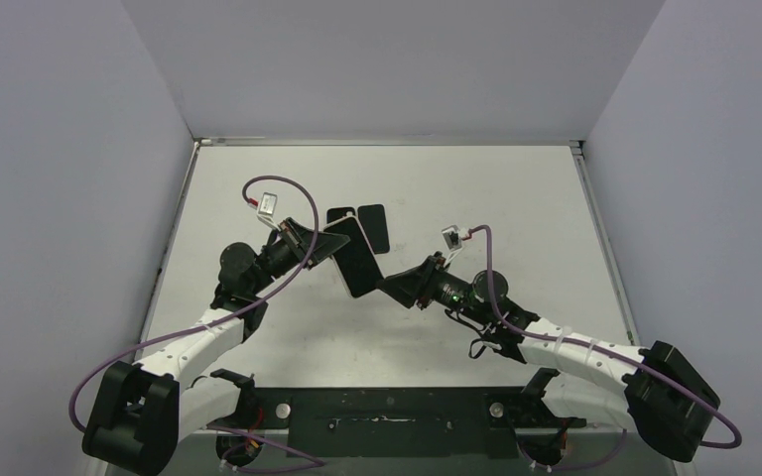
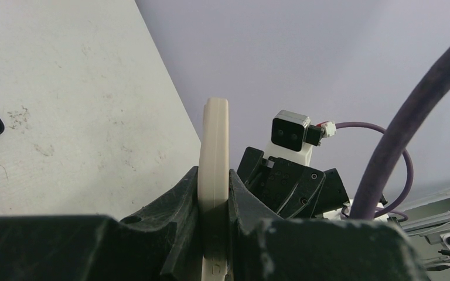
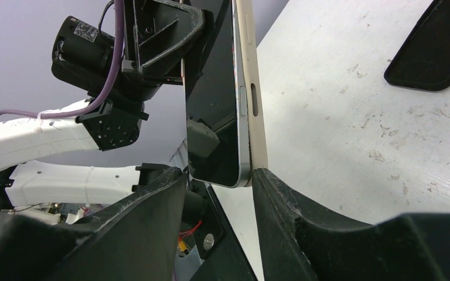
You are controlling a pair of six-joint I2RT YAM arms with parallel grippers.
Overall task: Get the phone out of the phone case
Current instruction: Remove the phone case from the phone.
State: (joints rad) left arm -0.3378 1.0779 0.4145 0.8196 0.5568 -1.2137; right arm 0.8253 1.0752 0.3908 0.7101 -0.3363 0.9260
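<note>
1. The left gripper (image 1: pixel 321 248) is seen clamped shut on the phone case (image 2: pixel 214 140). In the left wrist view the cream edge of the case is pinched between the two black fingers (image 2: pixel 181 196), with no gap showing on either side.
2. One phone (image 3: pixel 214 99) is counted, and it is partly out of the one case. The pair is held off the table (image 1: pixel 476 198), tilted, with the dark screen turned towards the left arm's side (as seen by the right wrist camera).
3. Two dark flat slabs are counted on the table beyond the phone. The smaller one (image 1: pixel 340 214) lies just beside the larger one (image 1: pixel 373 228), and neither is touched by a gripper.
4. Two arms and two grippers are counted, each trailed by one purple cable (image 1: pixel 288 188).
5. The right gripper (image 3: pixel 218 174) is seen with its jaws partway apart, set astride the lower end of the phone.
6. The finger (image 3: pixel 281 199) on the case side is met by the cream back of the case. The other finger lies just beside the screen, and whether it presses there cannot be told.
7. The phone with its case is thus spanned between the two grippers. Its upper end is held in the left jaws and its lower corner is placed between the right fingertips.
</note>
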